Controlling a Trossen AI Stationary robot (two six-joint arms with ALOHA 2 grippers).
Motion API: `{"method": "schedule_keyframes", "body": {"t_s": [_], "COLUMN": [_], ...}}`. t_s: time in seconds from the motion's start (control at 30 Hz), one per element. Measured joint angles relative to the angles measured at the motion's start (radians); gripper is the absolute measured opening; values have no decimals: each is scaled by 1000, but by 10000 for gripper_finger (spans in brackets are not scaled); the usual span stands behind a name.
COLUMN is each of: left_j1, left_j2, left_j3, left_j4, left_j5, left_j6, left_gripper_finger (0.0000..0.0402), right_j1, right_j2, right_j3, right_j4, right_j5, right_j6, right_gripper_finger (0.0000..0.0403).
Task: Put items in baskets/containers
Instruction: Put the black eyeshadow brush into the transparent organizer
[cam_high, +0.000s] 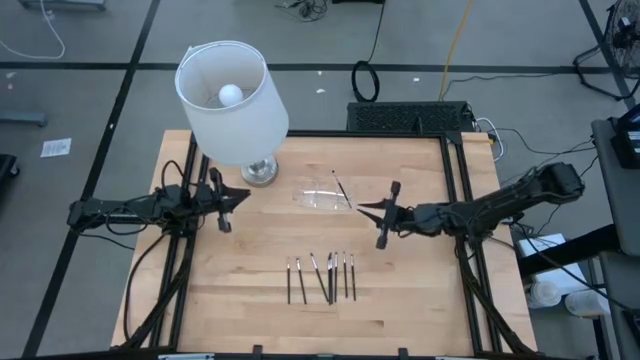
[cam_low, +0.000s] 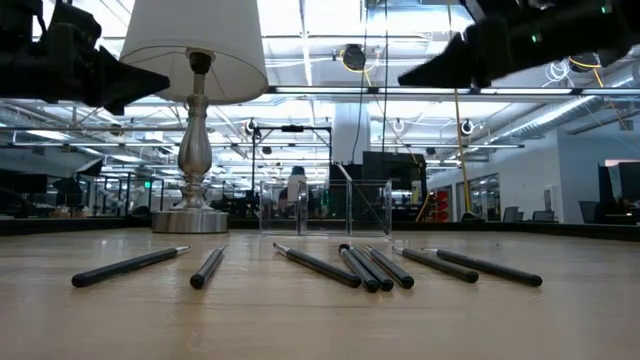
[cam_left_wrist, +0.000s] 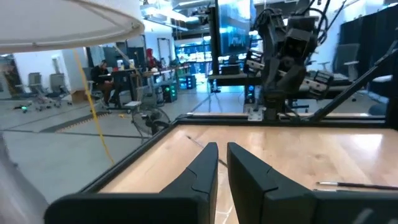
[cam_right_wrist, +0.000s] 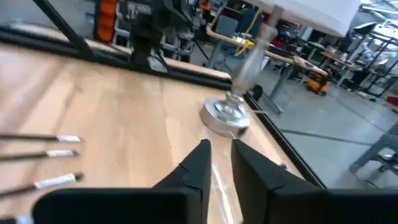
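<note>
Several thin dark sticks (cam_high: 322, 277) with pale ends lie side by side on the wooden table near its near edge; the low view shows the sticks (cam_low: 350, 265) flat on the wood. One more stick (cam_high: 340, 187) lies at the far right end of the transparent tray (cam_high: 322, 198), which stands mid-table, also seen as the clear tray (cam_low: 325, 207). My left gripper (cam_high: 240, 197) hovers left of the tray, nearly shut and holding nothing. My right gripper (cam_high: 362, 207) hovers just right of the tray, nearly shut and holding nothing. Both are well above the wood in the low view.
A table lamp with a white shade (cam_high: 232, 100) stands on its metal base (cam_high: 260, 172) at the far left of the table, close to my left gripper. Black rails frame the table's edges. Bare wood lies between the tray and the row of sticks.
</note>
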Motion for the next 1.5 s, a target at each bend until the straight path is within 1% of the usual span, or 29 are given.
{"method": "schedule_keyframes", "body": {"t_s": [0.07,0.13,0.2,0.27,0.37,0.5,0.57,0.7,0.83,0.97,1.07,1.2,1.3,1.47,1.5], "left_j1": [0,0,0,1,2,2,2,2,2,0,-18,-89,-158,-281,-307], "left_j2": [0,0,0,0,0,0,0,0,0,8,53,166,255,396,425], "left_j3": [0,0,0,0,0,0,0,0,0,0,0,0,0,1,8], "left_j4": [-1,-9,-16,-15,1,0,-4,-9,-22,-106,-158,-143,-89,50,58], "left_j5": [-20,-30,-32,-44,-49,-41,-24,16,20,27,66,89,56,-38,-62], "left_j6": [-13,-89,-160,-196,-244,-297,-330,-342,-366,-440,-529,-638,-699,-767,-782], "left_gripper_finger": [44,44,44,44,44,44,44,44,44,44,44,44,44,44,44], "right_j1": [-12,-22,-31,-39,-52,-76,-93,-124,-155,-183,-207,-237,-246,-247,-247], "right_j2": [-17,-47,-89,-143,-227,-352,-408,-475,-477,-461,-451,-446,-446,-447,-447], "right_j3": [-33,-65,-88,-113,-163,-241,-269,-299,-325,-351,-357,-357,-357,-357,-357], "right_j4": [27,37,37,43,51,156,168,167,166,172,178,239,279,352,366], "right_j5": [-10,-34,-58,-94,-192,-278,-311,-318,-317,-316,-316,-316,-317,-318,-319], "right_j6": [-17,-40,-53,-65,-95,-117,-111,-96,-76,-52,-21,-20,-19,-21,-21], "right_gripper_finger": [17,5,6,8,3,1,1,1,0,0,0,0,0,0,0]}}
